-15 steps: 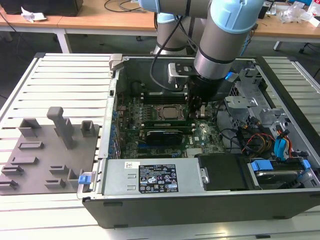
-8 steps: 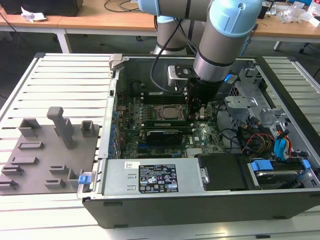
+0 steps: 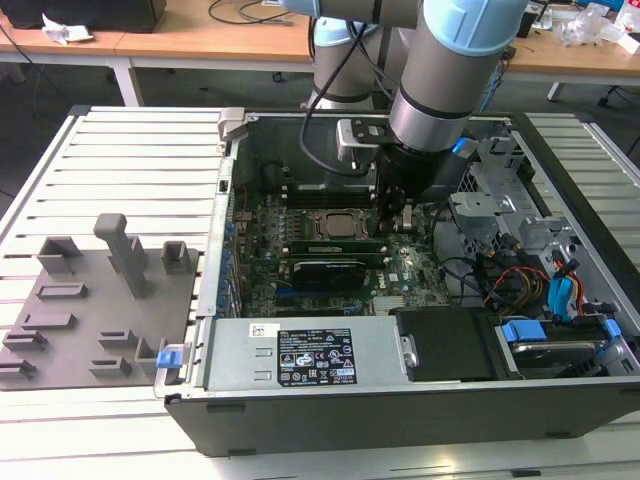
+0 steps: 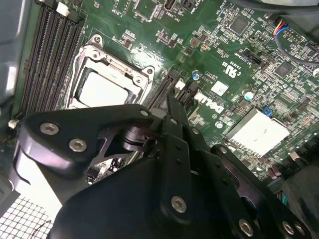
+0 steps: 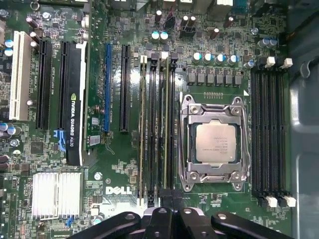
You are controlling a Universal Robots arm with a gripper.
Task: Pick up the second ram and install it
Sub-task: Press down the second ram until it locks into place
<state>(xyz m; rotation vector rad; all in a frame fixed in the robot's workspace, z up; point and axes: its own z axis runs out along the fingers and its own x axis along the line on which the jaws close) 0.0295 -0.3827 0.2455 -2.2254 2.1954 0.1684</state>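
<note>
The second ram [image 5: 165, 124] is a thin green stick standing on edge in a black slot right beside the processor socket [image 5: 214, 142]. Another stick [image 5: 143, 124] stands two slots away. My gripper [image 5: 164, 213] is shut, its black fingers pressed together over the near end of the second ram's slot. Whether the tips touch the stick is hidden. In the second wrist view the gripper [image 4: 172, 100] hangs just above a slot's end clip next to the socket [image 4: 102, 89]. The exterior view shows the gripper [image 3: 400, 218] low inside the open computer case, over the motherboard.
A graphics card [image 5: 72, 99] lies beyond the slots, with a silver heatsink [image 5: 57, 194] near it. Empty black slots [image 5: 269, 134] run on the socket's other side. Grey holder blocks [image 3: 100, 300] sit at the exterior view's left. Cables and drive bays [image 3: 540, 280] crowd the case's right.
</note>
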